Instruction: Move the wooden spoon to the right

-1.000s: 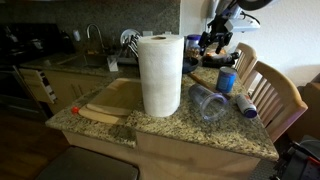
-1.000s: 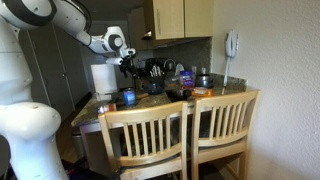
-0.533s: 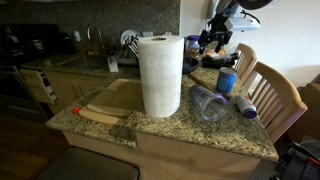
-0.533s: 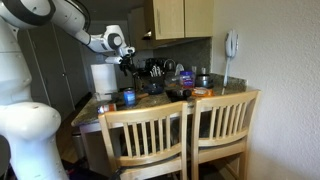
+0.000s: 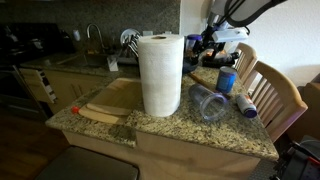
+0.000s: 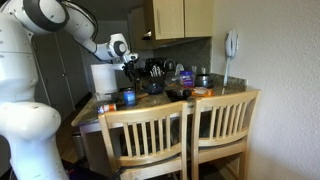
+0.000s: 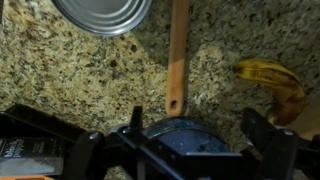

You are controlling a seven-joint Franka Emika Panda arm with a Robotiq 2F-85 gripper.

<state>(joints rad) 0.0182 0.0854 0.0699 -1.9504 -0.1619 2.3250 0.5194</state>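
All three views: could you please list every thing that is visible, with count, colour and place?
counter: one, speckled granite
paper towel roll: one, white, upright on the counter
clear cup: one, transparent, on its side beside the roll
blue can: one, blue, behind the cup
cutting boards: two, stacked, pale wood, at the counter edge
wooden spoon: one, tan, handle only, wrist view
banana: one, yellow, near the spoon handle
chairs: two, light wood, at the counter
arm: one, white, reaching over the counter
tool: one, black, open, above the counter
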